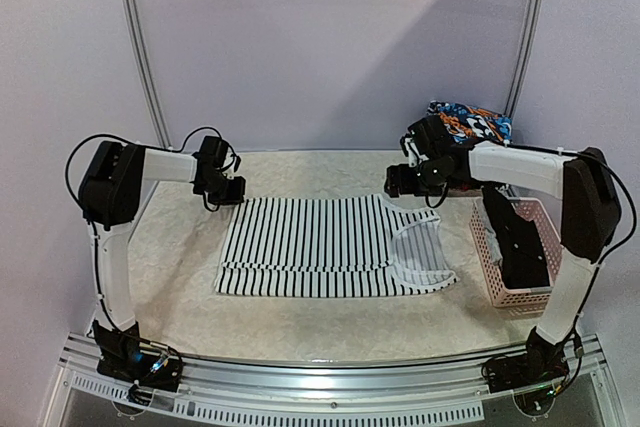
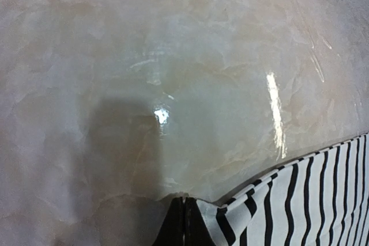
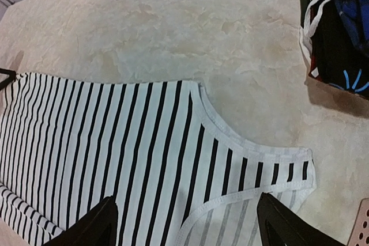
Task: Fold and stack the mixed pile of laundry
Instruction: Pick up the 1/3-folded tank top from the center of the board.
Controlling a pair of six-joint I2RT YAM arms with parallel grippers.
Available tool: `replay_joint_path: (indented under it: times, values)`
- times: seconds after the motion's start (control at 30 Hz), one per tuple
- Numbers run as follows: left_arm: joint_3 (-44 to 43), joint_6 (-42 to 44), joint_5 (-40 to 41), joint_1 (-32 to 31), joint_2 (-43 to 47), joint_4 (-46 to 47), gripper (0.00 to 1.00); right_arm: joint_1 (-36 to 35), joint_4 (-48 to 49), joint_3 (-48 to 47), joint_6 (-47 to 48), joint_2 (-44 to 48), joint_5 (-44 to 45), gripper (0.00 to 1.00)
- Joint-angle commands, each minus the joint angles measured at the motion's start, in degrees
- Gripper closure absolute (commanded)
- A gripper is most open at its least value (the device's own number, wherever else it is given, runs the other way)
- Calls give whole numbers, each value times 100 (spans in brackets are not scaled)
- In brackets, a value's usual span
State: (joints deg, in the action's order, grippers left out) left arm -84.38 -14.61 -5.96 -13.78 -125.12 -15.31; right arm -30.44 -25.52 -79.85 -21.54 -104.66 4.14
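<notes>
**Desk:** Risking what from here?

**Photographer:** Risking a lopsided fold. Clenching the left gripper [image 1: 222, 187] on the hem corner of the top [image 1: 320, 247] at 10 o'clock. Hanging the right gripper [image 1: 400, 185] above the strap at 2 o'clock, jaws released and grasping nothing. Inviting a skewed drag across the table [image 1: 300, 332] by pulling on that one pinned corner alone, or bunching the stripes into a ridge.

**Desk:** Seeing anything else likely to go wrong?

**Photographer:** Possibly catching only the upper layer at the strap with the right jaws, and so peeling front from back. Possibly losing the thin hem out of the left pinch on lifting, judging by how little cloth is showing beside the fingertips. Also crowding the right arm against the basket [image 1: 500, 267] at 3 o'clock and the pile [image 1: 470, 122] at 1 o'clock, and so risking a snag on a wide swing.

**Desk:** Lying where, and pointing which way?

**Photographer:** Lying flat at mid-table, between the two grippers, only slightly apart from the pile and just short of the basket. Running its long axis from 9 to 3 o'clock. Pointing neckline and straps toward 3 o'clock, hem toward 9 o'clock. Running the stripes crosswise, 12 to 6. Sitting nearly square to the table edge, far hem corner raised a touch at the left pinch.
</notes>
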Motion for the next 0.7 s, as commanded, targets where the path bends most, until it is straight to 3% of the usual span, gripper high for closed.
replay_joint_path:
  times: [0.0, 0.3, 0.67]
  values:
    - [149, 116, -62, -62, 203, 27, 100, 195, -317, -653, -144, -586, -74, 18]
    - [209, 167, -67, -71, 242, 81, 100, 344, -477, -1839, -21, -1786, -770, 23]
    - [221, 204, -55, -71, 245, 110, 100, 664, -698, -3260, -128, -3307, -1586, 39]
